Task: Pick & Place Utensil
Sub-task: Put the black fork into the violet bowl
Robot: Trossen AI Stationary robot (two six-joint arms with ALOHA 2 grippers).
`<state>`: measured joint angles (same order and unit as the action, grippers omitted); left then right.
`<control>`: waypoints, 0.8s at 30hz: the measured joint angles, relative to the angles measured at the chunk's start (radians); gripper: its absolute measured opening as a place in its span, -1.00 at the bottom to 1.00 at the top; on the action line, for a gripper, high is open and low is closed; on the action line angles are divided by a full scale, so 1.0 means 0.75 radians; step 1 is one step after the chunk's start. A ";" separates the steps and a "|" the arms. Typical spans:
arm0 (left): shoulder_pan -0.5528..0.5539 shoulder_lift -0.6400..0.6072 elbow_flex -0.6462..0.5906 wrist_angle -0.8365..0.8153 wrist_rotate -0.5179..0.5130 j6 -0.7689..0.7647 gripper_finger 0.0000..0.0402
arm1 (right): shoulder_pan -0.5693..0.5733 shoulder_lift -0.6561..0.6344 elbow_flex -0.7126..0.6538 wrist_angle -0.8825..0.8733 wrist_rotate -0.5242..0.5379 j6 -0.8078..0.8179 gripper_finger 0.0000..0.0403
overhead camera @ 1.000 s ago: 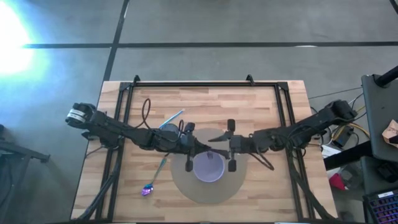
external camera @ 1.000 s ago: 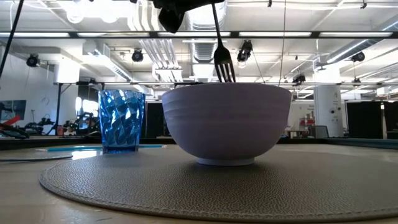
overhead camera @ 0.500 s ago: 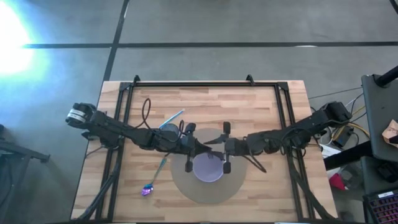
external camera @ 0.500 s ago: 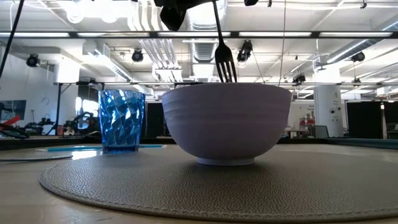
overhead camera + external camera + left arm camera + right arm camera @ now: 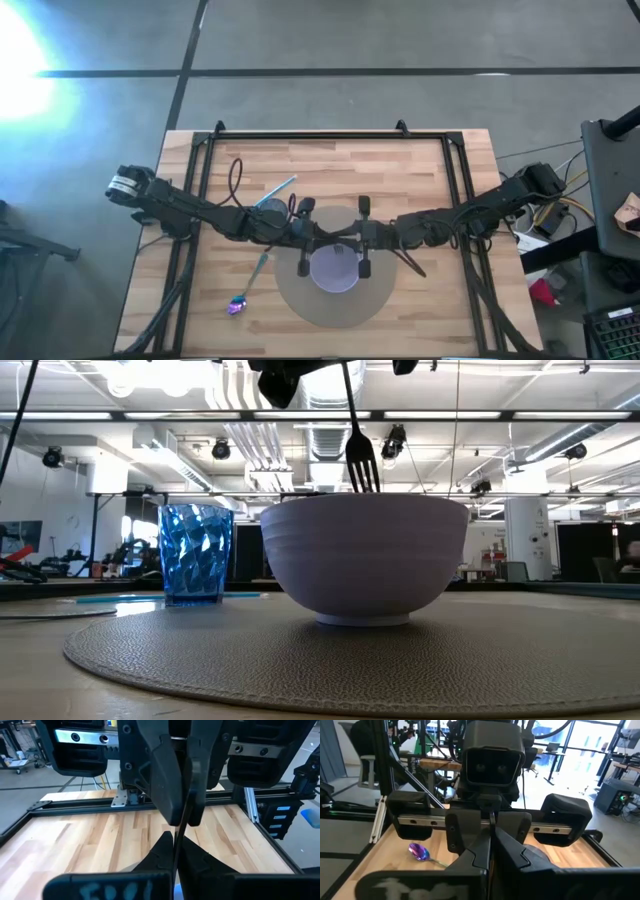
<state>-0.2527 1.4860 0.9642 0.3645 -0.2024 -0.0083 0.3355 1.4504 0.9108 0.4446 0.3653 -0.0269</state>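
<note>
A black fork (image 5: 360,460) hangs upright, tines down, just inside the mouth of the pale purple bowl (image 5: 365,555), which stands on a round grey placemat (image 5: 300,300). The two grippers meet head-on above the bowl (image 5: 335,273). My left gripper (image 5: 325,238) comes from the table's left and my right gripper (image 5: 342,238) from its right. Both are shut on the fork. In the left wrist view my left gripper (image 5: 175,852) faces the right gripper (image 5: 184,795). My left gripper pinches the fork's thin handle (image 5: 176,837) between its two fingers. The fingers lie level, come from the table's left and cross the handle. The fork hangs upright, clear of the table, tines in the bowl's mouth. My right gripper pinches the same handle (image 5: 491,822) between its two fingers, level from the table's right and across the handle, facing the left gripper. Its own fingers hide the exact place on the handle.
A blue faceted tumbler (image 5: 195,553) stands left of the bowl, beside the placemat. A thin blue utensil (image 5: 280,188) lies farther back. A purple spoon (image 5: 240,303) lies near the front left. Black frame rails (image 5: 205,170) run along the table's sides and far edge.
My right gripper has moved toward the table's left, up to the fork, and has shut on its handle. The fork has stayed upright over the bowl in my left gripper.
</note>
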 joint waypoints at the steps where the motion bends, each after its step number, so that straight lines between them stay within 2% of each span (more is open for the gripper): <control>1: 0.000 0.000 0.000 0.000 -0.001 0.004 -0.95 | 0.000 -0.002 0.000 0.000 0.000 -0.002 -0.95; 12: 0.001 0.000 0.008 0.026 -0.001 0.007 -0.80 | 0.000 -0.038 0.000 -0.041 0.000 -0.013 -0.96; 24: 0.001 -0.019 0.011 0.017 -0.010 0.031 -0.27 | 0.000 -0.228 0.000 -0.310 0.002 -0.039 -0.96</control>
<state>-0.2523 1.4715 0.9725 0.3769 -0.2100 0.0147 0.3355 1.2794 0.9108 0.2122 0.3671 -0.0559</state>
